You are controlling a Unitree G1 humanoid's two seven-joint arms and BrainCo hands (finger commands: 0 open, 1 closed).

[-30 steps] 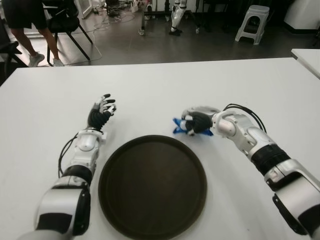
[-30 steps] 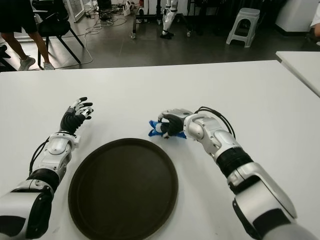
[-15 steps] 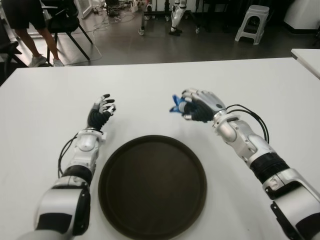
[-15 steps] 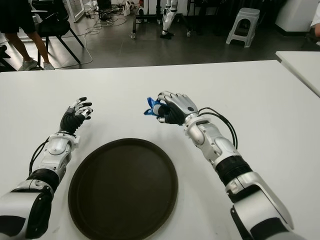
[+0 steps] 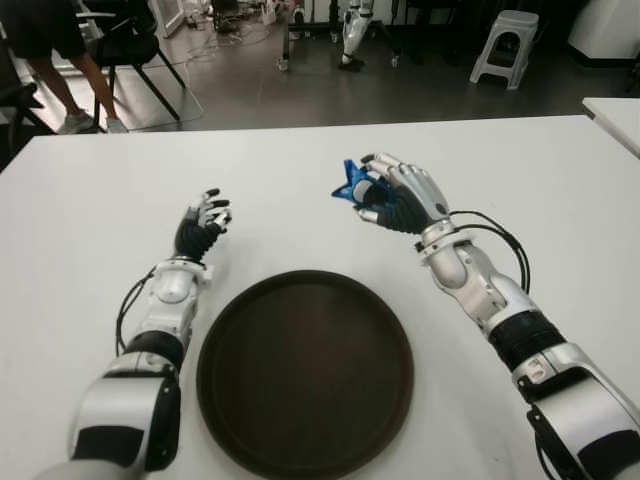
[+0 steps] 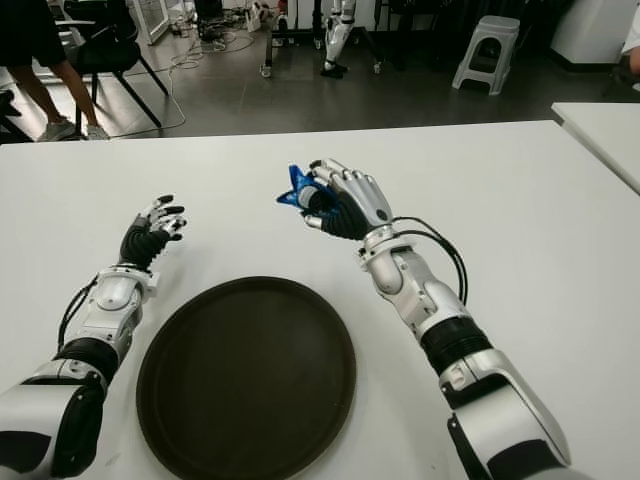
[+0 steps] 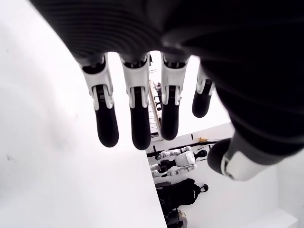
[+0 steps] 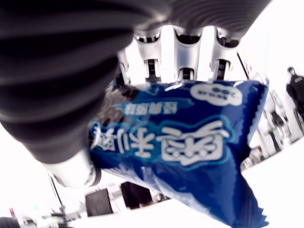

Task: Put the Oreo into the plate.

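My right hand [image 5: 385, 198] is raised above the white table [image 5: 520, 180], behind the far right rim of the plate, and is shut on the blue Oreo packet [image 5: 351, 183]. The right wrist view shows the Oreo packet [image 8: 190, 142] pinned between thumb and fingers [image 8: 183, 47]. The round dark brown plate [image 5: 305, 370] lies on the table in front of me with nothing in it. Showing left of the plate, my left hand [image 5: 203, 222] has relaxed, spread fingers [image 7: 135, 118] and holds nothing.
Beyond the table's far edge are a dark floor, a chair with a person's legs [image 5: 60, 70] at the far left, a white stool [image 5: 505, 45] at the far right, and another table's corner [image 5: 615, 115] on the right.
My right hand has lifted the Oreo packet off the table, rising and turning so the palm faces left. The left hand has not moved.
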